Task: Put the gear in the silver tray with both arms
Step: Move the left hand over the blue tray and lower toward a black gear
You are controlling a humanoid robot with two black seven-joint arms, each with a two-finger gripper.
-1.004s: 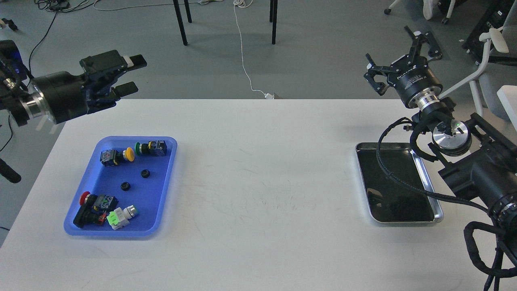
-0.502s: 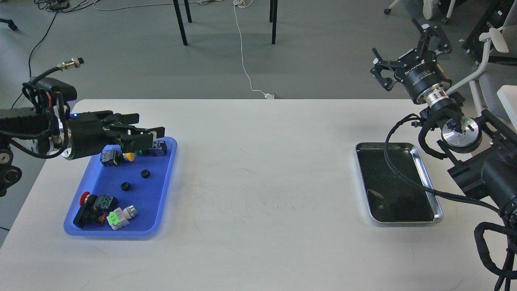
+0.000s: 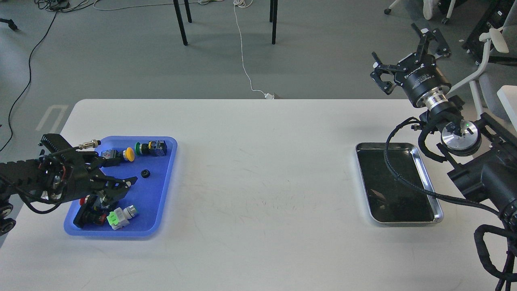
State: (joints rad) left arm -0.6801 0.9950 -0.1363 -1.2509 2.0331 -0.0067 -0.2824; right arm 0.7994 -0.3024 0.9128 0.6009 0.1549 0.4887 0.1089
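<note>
A small black gear (image 3: 145, 173) lies in the blue plastic tray (image 3: 166, 184) at the left. A second gear seen earlier is hidden under my left gripper. My left gripper (image 3: 117, 173) is open and low over the tray's middle, just left of the visible gear, holding nothing. The silver tray (image 3: 404, 222) sits at the right of the table with a dark, empty bottom. My right gripper (image 3: 406, 54) is open and empty, raised high behind the silver tray beyond the table's far edge.
The blue tray also holds push-button switches: a yellow one (image 3: 129, 153), a green one (image 3: 151, 148), a red one (image 3: 85, 216) and a white-green one (image 3: 120, 215). My right arm's cable (image 3: 398, 178) hangs over the silver tray. Chair legs stand on the floor behind the table.
My left arm has dropped and pulled back toward the near left, its open gripper now low over the blue tray's middle, covering one gear. My right gripper barely moved.
</note>
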